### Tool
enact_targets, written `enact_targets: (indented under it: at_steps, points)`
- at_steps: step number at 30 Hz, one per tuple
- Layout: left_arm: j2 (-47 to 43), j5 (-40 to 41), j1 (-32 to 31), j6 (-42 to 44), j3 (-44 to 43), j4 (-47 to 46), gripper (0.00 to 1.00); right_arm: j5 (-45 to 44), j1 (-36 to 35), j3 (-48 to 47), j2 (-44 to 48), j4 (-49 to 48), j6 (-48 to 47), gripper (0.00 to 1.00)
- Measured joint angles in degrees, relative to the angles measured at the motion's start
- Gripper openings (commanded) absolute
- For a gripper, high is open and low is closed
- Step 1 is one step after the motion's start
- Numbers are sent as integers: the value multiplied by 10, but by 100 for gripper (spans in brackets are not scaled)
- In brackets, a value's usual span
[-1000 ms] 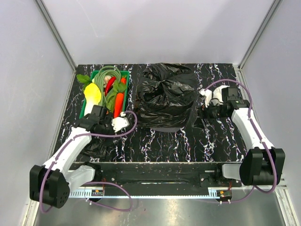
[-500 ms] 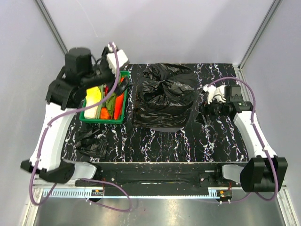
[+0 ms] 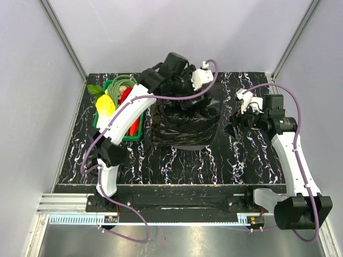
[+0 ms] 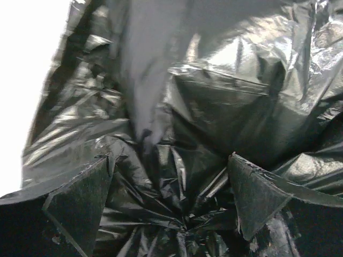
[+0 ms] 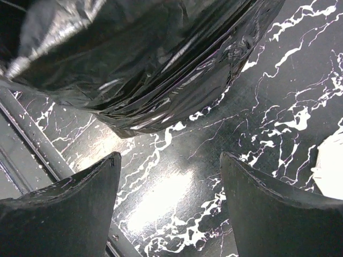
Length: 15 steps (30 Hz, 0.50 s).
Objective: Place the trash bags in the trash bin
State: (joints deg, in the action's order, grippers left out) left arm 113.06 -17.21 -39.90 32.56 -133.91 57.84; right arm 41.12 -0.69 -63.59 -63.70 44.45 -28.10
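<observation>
Although the left gripper (image 4: 171,158) has swung over the trash bin (image 3: 185,131), its jaws gape empty, so apparently nothing is delivered. The right gripper (image 5: 170,155), likewise wide, hovers beside an ungrasped trash bag (image 5: 134,64).

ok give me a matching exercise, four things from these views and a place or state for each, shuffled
Things:
1. left pincer
2. right pincer
3. green rectangular plastic crate
4. tall trash bin draped in glossy black plastic film

Places or states:
a. open, low over the black marbled tabletop, right of the bin
b. standing mid-table
c. open, above the bin's top
d. left of the bin, towards the table's back-left corner

Pairs: 1-c, 2-a, 3-d, 4-b
</observation>
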Motion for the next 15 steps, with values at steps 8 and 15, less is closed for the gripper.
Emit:
enact_targets:
  at_steps: [8, 15]
  points:
    - [20, 36, -24, 32, 68, 5, 91, -2, 0, 6, 0, 3, 1, 80]
    - [61, 38, -24, 45, 123, -9, 94, -13, 0, 12, 0, -1, 1, 80]
